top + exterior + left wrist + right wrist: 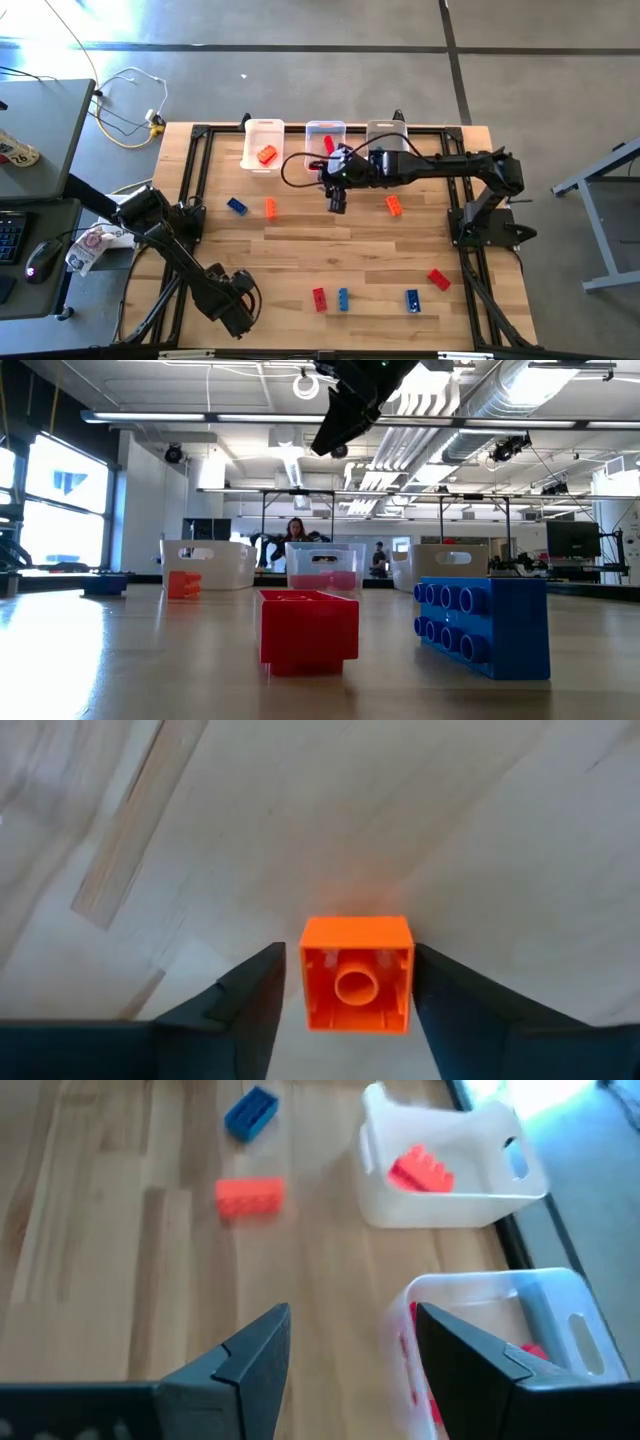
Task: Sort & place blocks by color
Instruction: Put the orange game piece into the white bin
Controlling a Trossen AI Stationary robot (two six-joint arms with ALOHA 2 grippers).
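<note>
My left gripper (237,303) is low over the table's near left part, open. An orange block (357,973) sits between its fingers with the hollow underside facing the wrist camera. My right gripper (337,192) hangs open and empty above the table, just in front of the middle bin (326,132). One orange block (266,154) lies in the left bin (262,130), and red blocks (532,1350) lie in the middle bin. Loose on the table are blue (237,206), orange (270,207), orange (394,205), red (438,278), blue (412,299), blue (343,298) and red (319,298) blocks. My left gripper comes at the orange block from above, one finger on each side. A gap shows between one finger (262,995) and the block's side (304,975). The other finger (440,990) stands right at the opposite side (410,975); whether it touches I cannot tell.
Three translucent white bins stand in a row at the far edge; the right one (386,133) shows nothing inside. A dark metal frame (200,135) runs round the table. A desk with a mouse and keyboard (20,235) stands left of the table. People show far off in the room (296,532).
</note>
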